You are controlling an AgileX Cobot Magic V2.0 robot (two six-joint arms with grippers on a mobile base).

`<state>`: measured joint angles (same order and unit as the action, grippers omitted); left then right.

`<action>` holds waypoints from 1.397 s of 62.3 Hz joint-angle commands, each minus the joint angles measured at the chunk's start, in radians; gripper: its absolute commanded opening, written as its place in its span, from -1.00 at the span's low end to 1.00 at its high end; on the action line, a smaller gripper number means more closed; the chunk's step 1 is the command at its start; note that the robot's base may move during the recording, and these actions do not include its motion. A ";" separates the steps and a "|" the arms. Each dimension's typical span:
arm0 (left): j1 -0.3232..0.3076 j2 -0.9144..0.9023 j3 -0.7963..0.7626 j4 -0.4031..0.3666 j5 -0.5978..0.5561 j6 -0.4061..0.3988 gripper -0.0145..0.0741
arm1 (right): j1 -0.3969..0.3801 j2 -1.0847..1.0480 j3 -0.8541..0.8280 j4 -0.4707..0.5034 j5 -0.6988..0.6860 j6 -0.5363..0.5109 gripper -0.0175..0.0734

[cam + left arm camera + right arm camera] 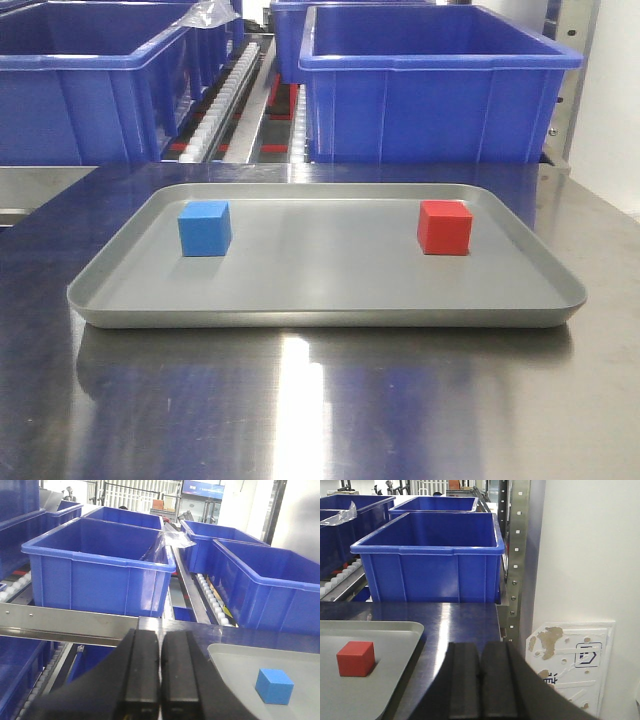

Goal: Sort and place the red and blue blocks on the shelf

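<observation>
Your left gripper sits low and level. Its black fingers are pressed together with nothing between them, and it points past the left edge of the grey tray toward the shelf. Your right gripper is posed the same way off the tray's right edge, also closed and empty. The tray rests on the steel table. It holds the blue block on its left and the red block on its right, well apart and neither touched. Farther back, blue bins stand on the shelf's roller tracks.
</observation>
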<state>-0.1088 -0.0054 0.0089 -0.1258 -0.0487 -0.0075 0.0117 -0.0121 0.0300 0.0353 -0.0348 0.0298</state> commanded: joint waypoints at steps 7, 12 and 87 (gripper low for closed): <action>0.001 -0.022 0.044 0.002 -0.086 -0.007 -0.39 | 0.001 -0.020 -0.023 -0.008 -0.086 -0.005 -0.50; 0.001 -0.022 0.044 0.002 -0.086 -0.007 -0.39 | 0.001 -0.020 -0.023 -0.008 -0.085 -0.005 -0.50; 0.001 -0.022 0.044 0.002 -0.086 -0.007 -0.39 | 0.001 0.426 -0.518 -0.035 0.668 -0.005 -0.50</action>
<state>-0.1088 -0.0054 0.0089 -0.1258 -0.0487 -0.0075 0.0117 0.3429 -0.4176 0.0280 0.6825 0.0298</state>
